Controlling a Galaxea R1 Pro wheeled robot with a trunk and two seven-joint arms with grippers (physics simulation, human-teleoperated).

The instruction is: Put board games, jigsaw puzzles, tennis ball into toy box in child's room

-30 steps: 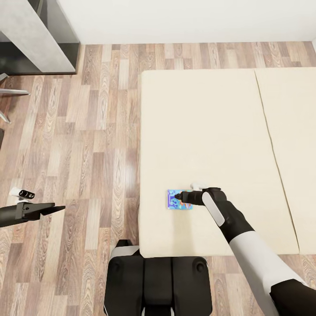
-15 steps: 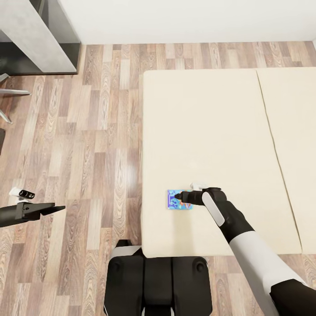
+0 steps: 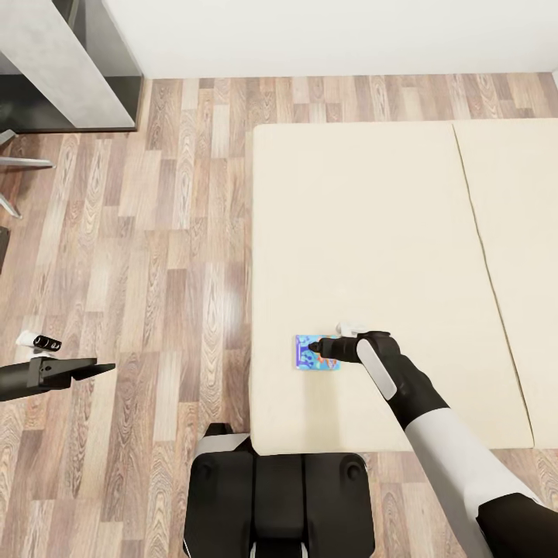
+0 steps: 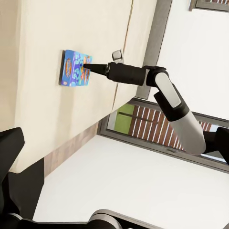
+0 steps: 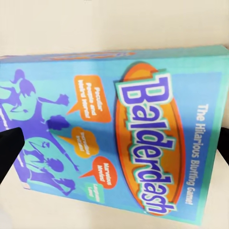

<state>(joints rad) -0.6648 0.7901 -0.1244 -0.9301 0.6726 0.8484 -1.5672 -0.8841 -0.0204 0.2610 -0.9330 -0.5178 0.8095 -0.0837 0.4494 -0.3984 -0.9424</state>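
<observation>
Small flat blue "Balderdash" board game box (image 3: pixel 316 353) held just above beige bed mattress (image 3: pixel 372 232) near its front left corner. Right gripper (image 3: pixel 313 348) tips over the box's right half, black fingers (image 5: pixel 9 148) spread either side, holding it. Left gripper (image 3: pixel 99 369) over wood-plank floor (image 3: pixel 139 256), opening unclear.
</observation>
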